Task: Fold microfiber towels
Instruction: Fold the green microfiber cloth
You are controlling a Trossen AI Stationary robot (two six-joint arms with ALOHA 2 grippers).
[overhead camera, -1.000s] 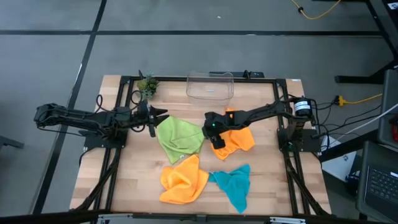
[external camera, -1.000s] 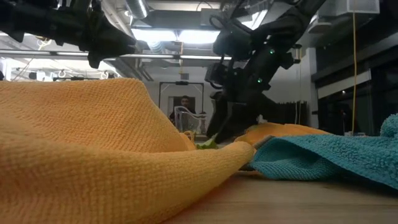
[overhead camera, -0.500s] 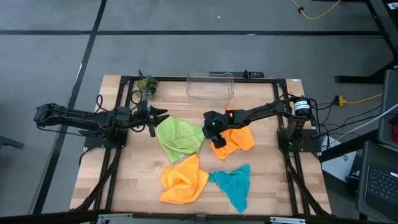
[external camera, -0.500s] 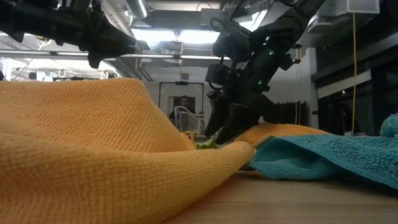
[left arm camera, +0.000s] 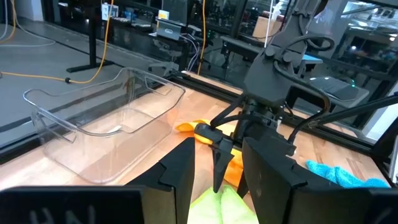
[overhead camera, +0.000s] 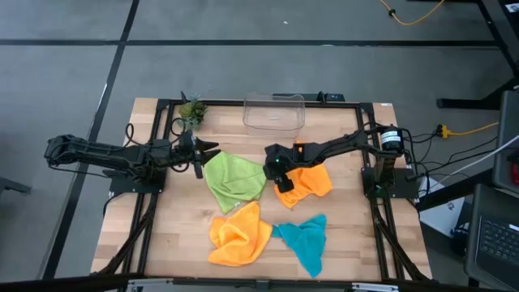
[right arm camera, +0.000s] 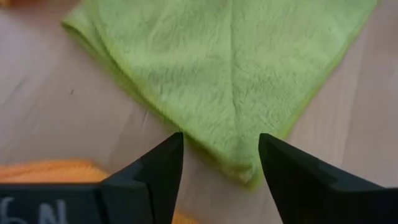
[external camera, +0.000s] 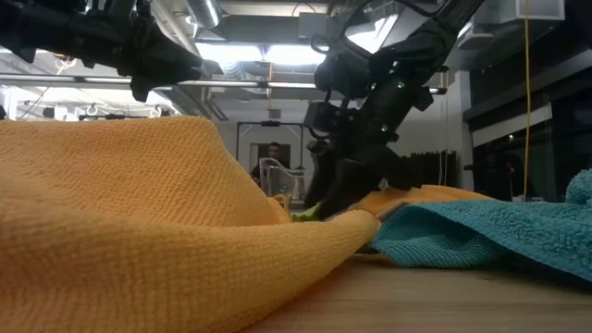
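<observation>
Four towels are spread over the wooden table (overhead camera: pixel 162 235): the lime green towel (overhead camera: pixel 235 180) sits mid-table, one orange towel (overhead camera: pixel 308 182) is just to its right, a second orange towel (overhead camera: pixel 238 235) is nearer the front edge, and the teal towel (overhead camera: pixel 303 240) is right beside that one. The right gripper (overhead camera: pixel 274 168) is lowered at the spot where the green towel's right edge meets the orange one, and in the right wrist view its fingers (right arm camera: pixel 163 167) are seen spread apart, straddling a corner of the green towel with nothing pinched between them. The left gripper (overhead camera: pixel 208 151) is held above the table at the green towel's left corner, jaws partly apart and empty. A clear plastic bin (overhead camera: pixel 274 112) and a small potted plant (overhead camera: pixel 191 110) are parked along the back edge.
</observation>
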